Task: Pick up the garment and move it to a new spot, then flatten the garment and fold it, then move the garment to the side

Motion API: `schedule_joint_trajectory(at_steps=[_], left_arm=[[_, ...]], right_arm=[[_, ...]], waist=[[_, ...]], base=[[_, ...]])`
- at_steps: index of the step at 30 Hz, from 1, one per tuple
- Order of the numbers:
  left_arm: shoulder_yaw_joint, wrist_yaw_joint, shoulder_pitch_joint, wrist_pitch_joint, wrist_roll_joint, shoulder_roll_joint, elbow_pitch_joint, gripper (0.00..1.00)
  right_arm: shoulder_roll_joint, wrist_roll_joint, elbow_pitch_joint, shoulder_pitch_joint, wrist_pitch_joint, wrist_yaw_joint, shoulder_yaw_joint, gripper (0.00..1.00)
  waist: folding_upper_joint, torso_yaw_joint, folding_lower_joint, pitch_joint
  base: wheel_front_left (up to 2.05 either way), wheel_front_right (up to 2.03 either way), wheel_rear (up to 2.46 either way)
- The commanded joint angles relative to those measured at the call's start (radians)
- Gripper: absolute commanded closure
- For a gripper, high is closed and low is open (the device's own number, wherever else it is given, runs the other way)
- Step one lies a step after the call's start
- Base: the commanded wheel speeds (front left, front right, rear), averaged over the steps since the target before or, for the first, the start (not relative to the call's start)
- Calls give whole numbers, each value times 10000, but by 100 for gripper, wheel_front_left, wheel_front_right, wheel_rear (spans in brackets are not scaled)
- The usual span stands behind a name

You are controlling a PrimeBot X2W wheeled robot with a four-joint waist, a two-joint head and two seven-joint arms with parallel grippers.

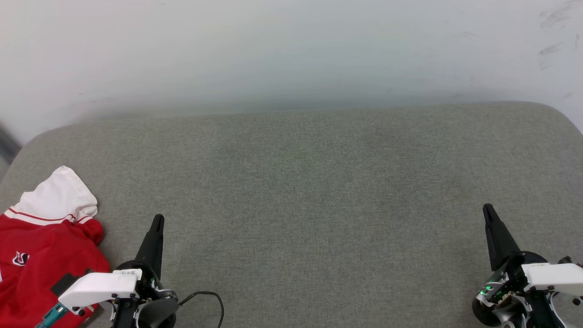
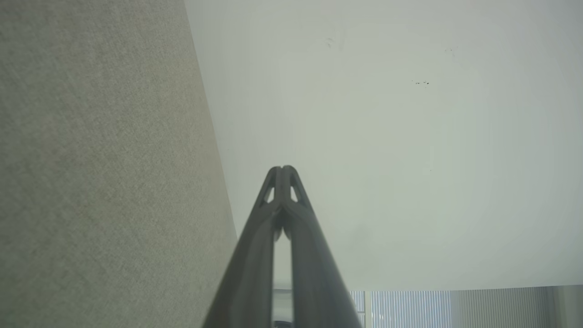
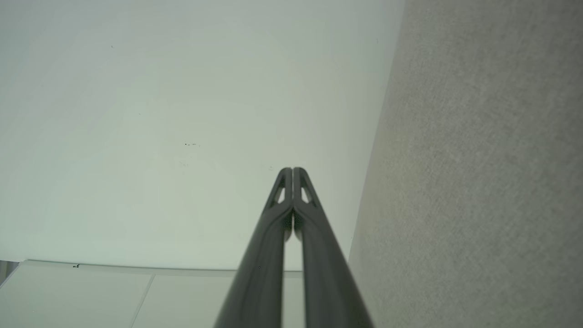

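Garment (image 1: 41, 255) bunched at cushion's (image 1: 309, 191) left edge, both hands closed, empty

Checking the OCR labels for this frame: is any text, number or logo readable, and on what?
Nothing here can be read as text.
On the red jersey-style shirt with a white sleeve: a black, white-outlined mark, creased and cut short, unreadable.
On the small white sticker at the base of the left hand: print too small to read.

Nothing legible anywhere. Shirt (image 1: 41, 259) carries a small black, white-edged mark (image 1: 20, 258), partly hidden, unreadable. White sticker (image 1: 129, 272) on left gripper (image 1: 158, 218): print too tiny.
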Motion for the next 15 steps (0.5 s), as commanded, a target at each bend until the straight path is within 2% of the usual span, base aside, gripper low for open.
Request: schedule_joint_trajectory(at_steps=[1,15], left_arm=[[15,-21,-61,16,4,-13,-1,100],[12,-21,-61,15,4,-13,-1,100]], right_arm=[[27,-53,8,-111,4,0,2,100],[27,-51,7,-111,2,0,4,100]], waist=[[0,0,0,0],[0,0,0,0]], base=[[0,0,0],[0,0,0]])
